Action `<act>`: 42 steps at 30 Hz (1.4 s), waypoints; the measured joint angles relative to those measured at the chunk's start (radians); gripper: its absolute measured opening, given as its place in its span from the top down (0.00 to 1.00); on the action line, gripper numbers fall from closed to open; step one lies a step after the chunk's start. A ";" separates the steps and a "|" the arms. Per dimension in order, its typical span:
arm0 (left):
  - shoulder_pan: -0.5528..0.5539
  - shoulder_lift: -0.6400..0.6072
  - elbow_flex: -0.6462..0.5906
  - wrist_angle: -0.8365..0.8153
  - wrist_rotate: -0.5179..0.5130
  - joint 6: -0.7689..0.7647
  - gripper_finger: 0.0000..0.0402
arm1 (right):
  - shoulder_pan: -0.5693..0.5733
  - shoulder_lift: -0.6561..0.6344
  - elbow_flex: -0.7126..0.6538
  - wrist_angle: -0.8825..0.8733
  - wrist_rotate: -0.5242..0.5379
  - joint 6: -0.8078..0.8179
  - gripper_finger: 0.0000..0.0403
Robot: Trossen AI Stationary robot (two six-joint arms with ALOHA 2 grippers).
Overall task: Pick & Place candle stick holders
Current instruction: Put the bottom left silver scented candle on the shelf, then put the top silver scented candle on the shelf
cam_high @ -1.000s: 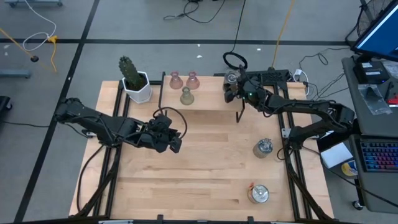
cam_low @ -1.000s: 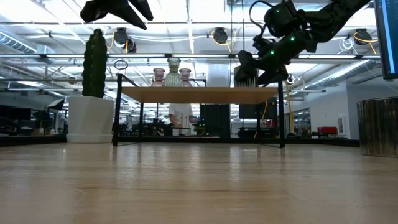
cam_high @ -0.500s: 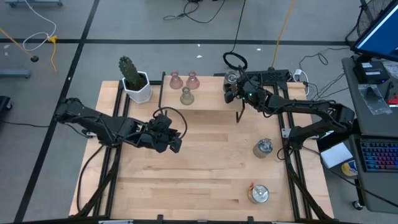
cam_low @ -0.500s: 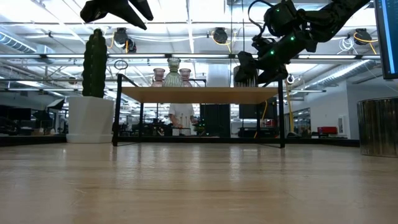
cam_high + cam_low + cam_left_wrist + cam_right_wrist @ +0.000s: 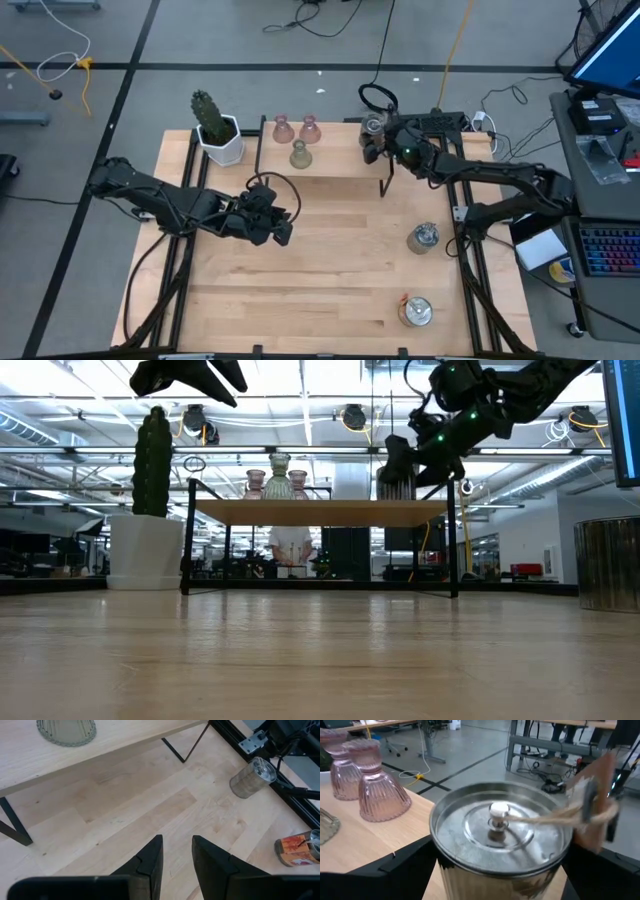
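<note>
Your right gripper [image 5: 372, 140] is straddling a silver holder [image 5: 501, 837] on the shelf [image 5: 335, 160], fingers spread wide; pink holders [image 5: 380, 785] are sitting beside it. Your left gripper [image 5: 177, 857] is hovering nearly closed, holding nothing.

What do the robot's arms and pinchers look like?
Both arms are black, built of jointed chunky pieces with black cables looping along them. The left gripper ends in two flat, dark, pointed fingers. The right gripper is dark too, and small green lights glow on the arm just behind it.
</note>
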 joint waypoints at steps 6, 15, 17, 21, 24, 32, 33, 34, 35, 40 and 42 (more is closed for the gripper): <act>0.000 0.000 0.000 0.000 0.000 0.000 0.74 | 0.000 -0.048 0.000 0.000 -0.003 -0.014 0.03; 0.000 0.000 0.000 0.001 0.000 0.000 0.74 | 0.039 -0.210 0.000 -0.002 -0.036 -0.046 0.03; 0.000 0.000 0.000 0.001 -0.001 0.000 0.74 | 0.066 -0.271 0.000 -0.036 -0.062 -0.074 0.03; 0.000 0.000 0.000 0.007 -0.001 0.000 0.74 | 0.132 -0.402 0.000 -0.173 -0.086 -0.087 0.03; 0.000 0.000 0.000 0.022 -0.001 0.000 0.74 | 0.193 -0.501 0.000 -0.326 -0.086 -0.060 0.03; 0.000 0.000 0.000 0.023 -0.002 -0.005 0.74 | 0.351 -0.690 0.000 -0.784 -0.144 0.230 0.03; 0.000 0.000 0.000 0.023 -0.002 -0.005 0.74 | 0.363 -0.700 0.000 -0.834 -0.165 0.275 0.03; 0.000 0.000 0.000 0.023 -0.002 -0.005 0.74 | 0.374 -0.706 0.000 -0.879 -0.190 0.321 0.03; 0.000 0.000 0.000 0.023 -0.002 -0.006 0.74 | 0.383 -0.710 0.000 -0.919 -0.215 0.365 0.03; 0.000 0.000 0.000 0.023 -0.002 -0.010 0.74 | 0.405 -0.708 0.000 -1.074 -0.389 0.553 0.03; 0.000 0.000 0.000 0.023 -0.002 -0.011 0.74 | 0.408 -0.702 0.000 -1.127 -0.470 0.598 0.03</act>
